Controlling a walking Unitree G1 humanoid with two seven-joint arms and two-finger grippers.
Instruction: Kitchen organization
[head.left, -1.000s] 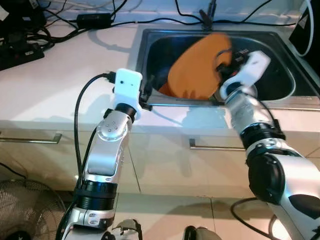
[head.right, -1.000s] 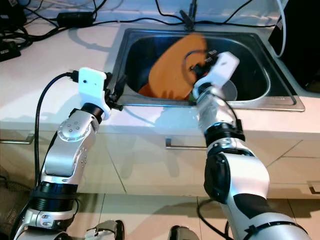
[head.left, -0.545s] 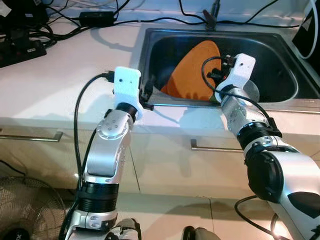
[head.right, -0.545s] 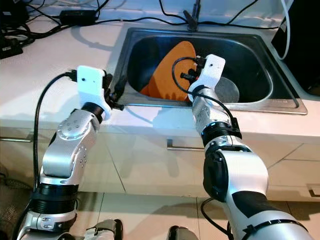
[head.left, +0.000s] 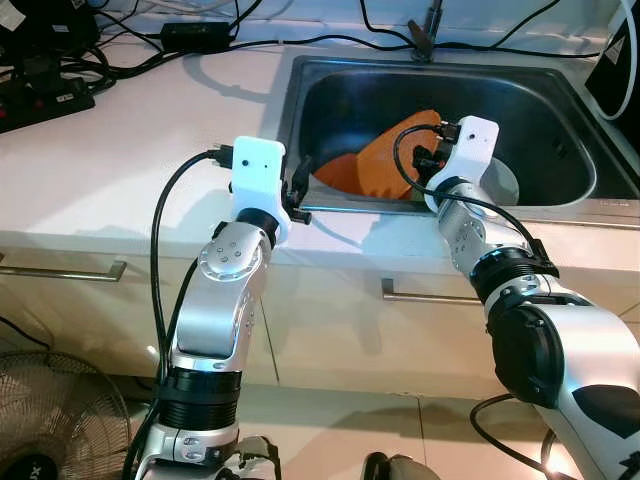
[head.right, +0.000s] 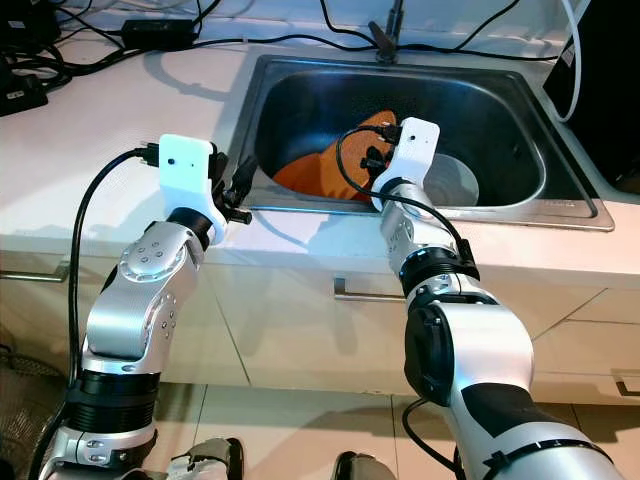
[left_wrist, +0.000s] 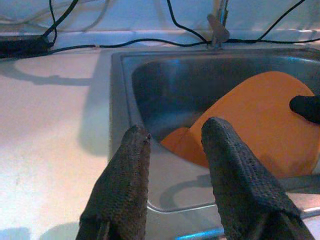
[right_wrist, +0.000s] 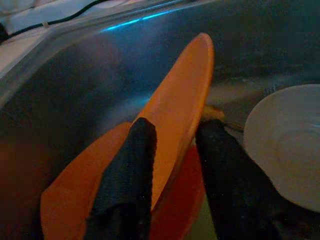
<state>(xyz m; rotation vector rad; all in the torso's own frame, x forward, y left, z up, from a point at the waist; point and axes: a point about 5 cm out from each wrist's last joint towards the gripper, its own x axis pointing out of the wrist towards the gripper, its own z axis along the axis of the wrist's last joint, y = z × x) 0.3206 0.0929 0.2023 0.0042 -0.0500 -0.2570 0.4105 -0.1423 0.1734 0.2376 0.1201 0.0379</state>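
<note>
From the head views, you have lowered the flat orange plate (head.left: 385, 160) — it stood high before, now it leans low inside the steel sink (head.left: 300, 100).

Right wrist view: your right gripper (right_wrist: 172, 150) stands open around its rim, beside a white dish (right_wrist: 285, 145).

Left wrist view: your left gripper (left_wrist: 172, 150) hangs apart over the sink edge, holding nothing.

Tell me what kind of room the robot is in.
Most likely a home kitchen: a steel sink set in a pale countertop, cabinet drawers with bar handles below, and an orange plate between the right gripper's open fingers.
</note>
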